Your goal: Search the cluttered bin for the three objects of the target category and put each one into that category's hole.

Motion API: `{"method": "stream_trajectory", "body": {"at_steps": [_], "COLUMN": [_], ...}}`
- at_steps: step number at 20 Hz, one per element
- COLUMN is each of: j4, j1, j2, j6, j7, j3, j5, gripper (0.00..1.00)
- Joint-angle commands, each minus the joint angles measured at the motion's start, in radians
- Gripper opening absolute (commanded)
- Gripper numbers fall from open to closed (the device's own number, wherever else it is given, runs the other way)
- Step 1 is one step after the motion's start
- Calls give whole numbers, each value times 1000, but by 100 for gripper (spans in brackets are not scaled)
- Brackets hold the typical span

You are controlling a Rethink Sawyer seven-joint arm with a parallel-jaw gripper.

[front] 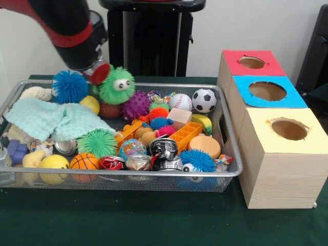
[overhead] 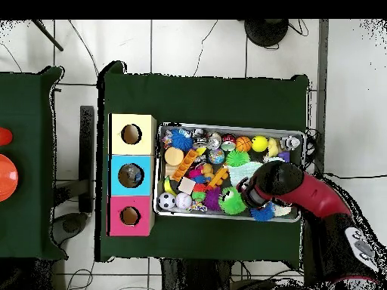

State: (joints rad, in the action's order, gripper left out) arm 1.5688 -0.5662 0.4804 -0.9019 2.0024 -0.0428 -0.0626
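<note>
While the red and black arm [front: 66,31] leans in over the far corner of the wire bin [front: 128,177], its pincer [front: 100,73] sits low among the toys, pressed right up against the green fuzzy creature with googly eyes [front: 117,84]; the pincer is closed, but I cannot tell whether it has hold of anything, since its tips are hidden behind that toy. Just to the other side of the pincer lies a blue spiky ball [front: 70,86], and below it a mint cloth [front: 54,119] is spread over the heap. Further off from the pincer, across the bin, a baseball [front: 180,101] and a soccer ball [front: 204,100] rest side by side, with a small basketball [front: 84,161] at the near wall. Well apart from the pincer, beside the bin on the green table [front: 154,220], stand three boxes with holes: red [front: 252,62], blue [front: 267,91] and yellow [front: 288,129].
</note>
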Motion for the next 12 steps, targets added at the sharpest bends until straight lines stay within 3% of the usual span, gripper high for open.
{"method": "stream_trajectory", "body": {"at_steps": [1, 10, 11, 12], "j4": [-120, -138, -134, -132], "j1": [-66, -141, -149, -147], "j2": [-57, -110, -106, -104], "j6": [29, 88, 86, 86], "j7": [-140, -169, -171, -165], "j3": [58, 132, 145, 143], "j5": [-111, -147, -156, -155], "gripper": [0, 0, 100, 100]}}
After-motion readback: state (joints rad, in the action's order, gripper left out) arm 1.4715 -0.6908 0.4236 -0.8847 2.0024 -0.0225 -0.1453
